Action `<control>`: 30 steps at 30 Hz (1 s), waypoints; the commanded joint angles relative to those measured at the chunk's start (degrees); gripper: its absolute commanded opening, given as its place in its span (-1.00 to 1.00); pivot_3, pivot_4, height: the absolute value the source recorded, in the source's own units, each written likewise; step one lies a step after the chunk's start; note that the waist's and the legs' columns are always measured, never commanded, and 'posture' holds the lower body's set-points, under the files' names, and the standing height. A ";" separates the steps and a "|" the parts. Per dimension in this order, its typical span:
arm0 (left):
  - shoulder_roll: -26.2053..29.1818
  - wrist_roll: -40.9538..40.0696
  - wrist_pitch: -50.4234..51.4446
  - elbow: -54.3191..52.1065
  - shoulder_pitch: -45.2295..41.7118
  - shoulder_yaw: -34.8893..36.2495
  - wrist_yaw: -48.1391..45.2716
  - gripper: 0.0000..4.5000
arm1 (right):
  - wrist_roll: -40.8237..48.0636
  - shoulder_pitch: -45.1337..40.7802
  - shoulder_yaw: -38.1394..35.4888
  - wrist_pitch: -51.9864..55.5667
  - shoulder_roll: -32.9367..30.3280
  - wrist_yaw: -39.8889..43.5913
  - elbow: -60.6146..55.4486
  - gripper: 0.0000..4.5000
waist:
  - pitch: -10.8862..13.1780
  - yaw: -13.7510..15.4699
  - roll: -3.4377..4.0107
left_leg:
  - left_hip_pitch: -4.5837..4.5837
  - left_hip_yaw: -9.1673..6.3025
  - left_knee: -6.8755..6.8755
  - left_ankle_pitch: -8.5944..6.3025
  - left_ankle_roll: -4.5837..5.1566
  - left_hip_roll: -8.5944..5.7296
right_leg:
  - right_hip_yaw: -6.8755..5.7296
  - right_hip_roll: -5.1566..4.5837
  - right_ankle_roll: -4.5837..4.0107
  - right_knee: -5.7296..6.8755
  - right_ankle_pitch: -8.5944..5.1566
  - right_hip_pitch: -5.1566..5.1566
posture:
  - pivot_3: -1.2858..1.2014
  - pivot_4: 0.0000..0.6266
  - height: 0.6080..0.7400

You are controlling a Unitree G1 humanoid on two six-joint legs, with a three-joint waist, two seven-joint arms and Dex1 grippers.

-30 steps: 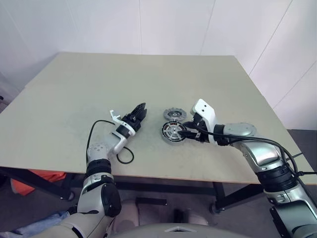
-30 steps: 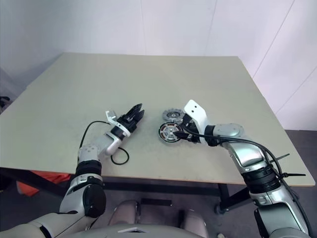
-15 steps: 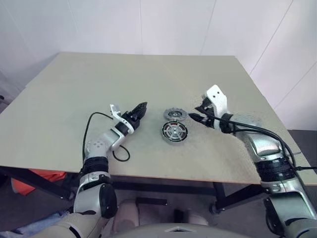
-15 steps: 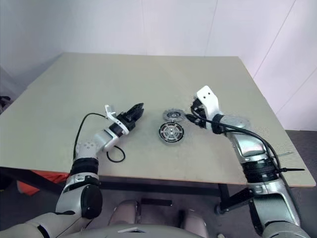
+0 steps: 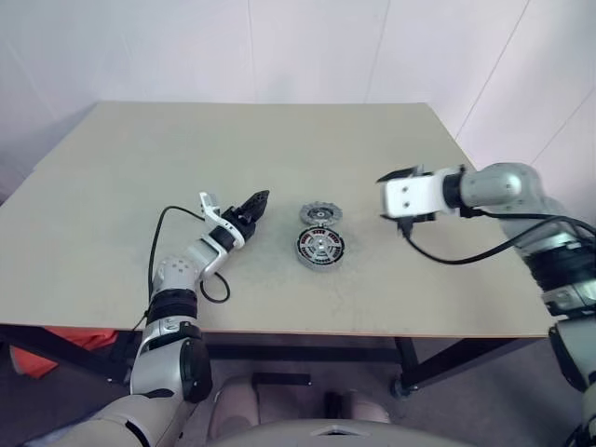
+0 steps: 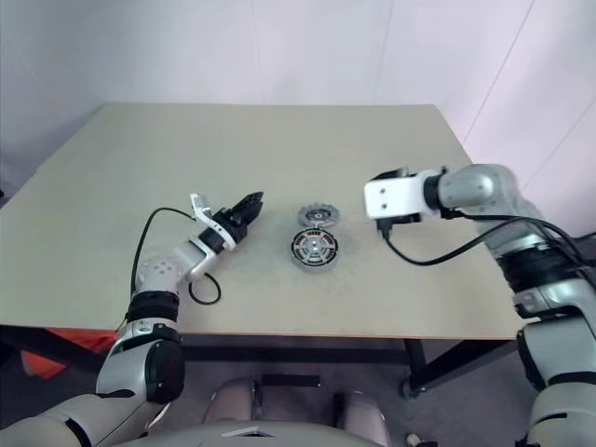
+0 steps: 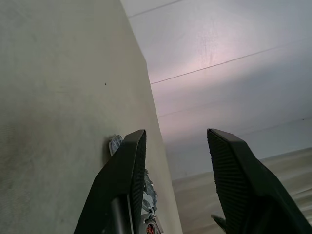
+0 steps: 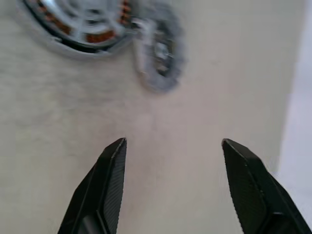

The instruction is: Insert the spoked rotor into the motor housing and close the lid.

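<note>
Left eye view: the table (image 5: 140, 168) is a wide beige slab with bare room toward its far edge and both side edges. Near its middle lies the motor housing (image 5: 320, 249), the spoked rotor (image 5: 321, 246) seated in it, silver spokes over coppery windings. Just beyond it, almost touching, lies the lid (image 5: 321, 215), ribbed face up. The left gripper (image 5: 255, 202) rests low over the table left of both discs, apart from them, with a black cable (image 5: 216, 289) looped behind its wrist near the front edge. The right gripper (image 5: 407, 202) hangs above the table right of the discs, well apart from them, holding nothing.

Right eye view: the same layout, with open table between the housing and the front edge and free space on the right side under the raised arm.

Left wrist view: the two black fingers (image 7: 127, 175) stand apart with nothing between them; past them run the table surface and the wall, with part of a disc at the inner finger's base.

Right wrist view: the fingers (image 8: 109, 183) are spread wide and empty over bare table; beyond them lie the housing (image 8: 83, 24) and the lid (image 8: 161, 58), blurred.
</note>
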 commanded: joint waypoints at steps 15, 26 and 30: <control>-2.27 -2.05 -0.78 -9.06 6.24 1.06 3.56 -0.06 | -8.40 -9.61 7.46 -22.73 8.06 3.06 15.91 0.57 | 0.05 -0.86 -0.03 | -0.40 0.19 1.11 -0.38 0.60 0.07 | 0.04 -0.19 -0.05 0.61 -0.02 -0.18 | 0.03 -1.00 1.00; -2.21 -1.74 -0.62 -9.07 6.18 0.54 3.81 -0.06 | -9.92 -10.13 7.64 -22.34 12.11 2.70 17.50 0.57 | 0.05 -1.56 -0.03 | -0.43 0.21 1.13 -0.38 0.60 0.11 | 0.04 -0.16 -0.05 0.62 -0.02 -0.23 | 0.03 -1.00 1.00; -1.98 -1.89 -0.69 -9.39 6.63 0.81 4.04 -0.06 | -10.22 -10.43 7.77 -22.49 12.99 2.98 18.15 0.57 | 0.06 -1.54 -0.04 | -0.44 0.21 1.13 -0.39 0.60 0.09 | 0.05 -0.18 -0.05 0.62 -0.02 -0.22 | 0.03 -1.00 1.00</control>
